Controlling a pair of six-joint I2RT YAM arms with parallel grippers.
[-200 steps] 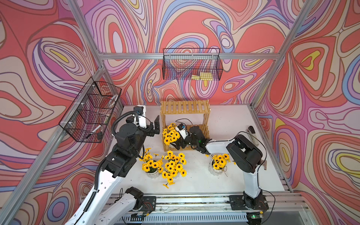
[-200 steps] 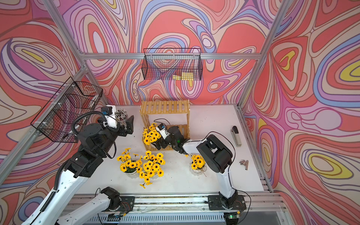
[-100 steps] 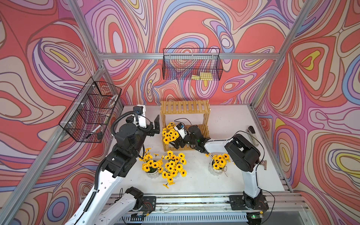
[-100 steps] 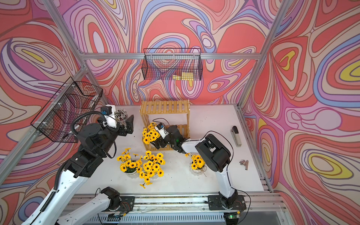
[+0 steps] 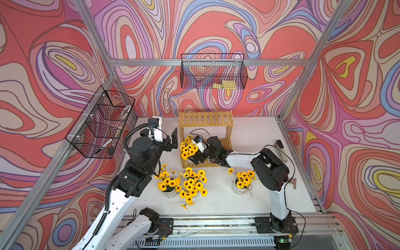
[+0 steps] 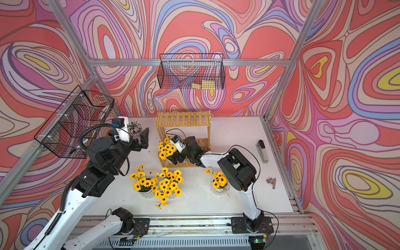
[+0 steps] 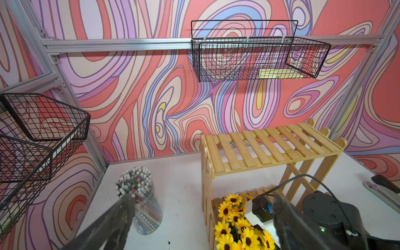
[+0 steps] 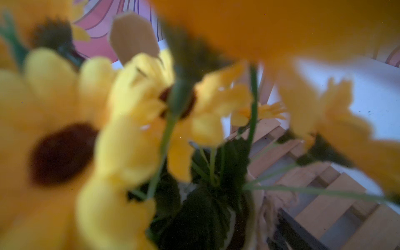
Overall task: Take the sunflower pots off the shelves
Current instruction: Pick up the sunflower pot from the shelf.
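The shelves (image 5: 205,118) stand at the back of the table with a bare top tier (image 7: 270,145). One sunflower pot (image 5: 188,147) sits at the left end of the lower tier. My right gripper (image 5: 197,159) reaches into that tier, right at the pot's base below the blooms. In the right wrist view blurred sunflowers (image 8: 129,108) fill the frame; one dark finger (image 8: 290,229) lies beside the twine-tied pot, and the other is hidden. Three sunflower pots (image 5: 167,185) (image 5: 193,184) (image 5: 243,180) stand on the table in front. My left gripper (image 5: 173,140) hangs open and empty, left of the shelves.
A clear cup of pencils (image 6: 134,127) stands at the back left, near my left gripper. A stapler (image 6: 262,151) and a binder clip (image 6: 271,181) lie at the right. Black wire baskets hang on the back wall (image 5: 213,71) and the left wall (image 5: 101,123).
My right arm has pushed a little further in towards the pot on the lower tier, nudging its blooms slightly. The left arm has not moved.
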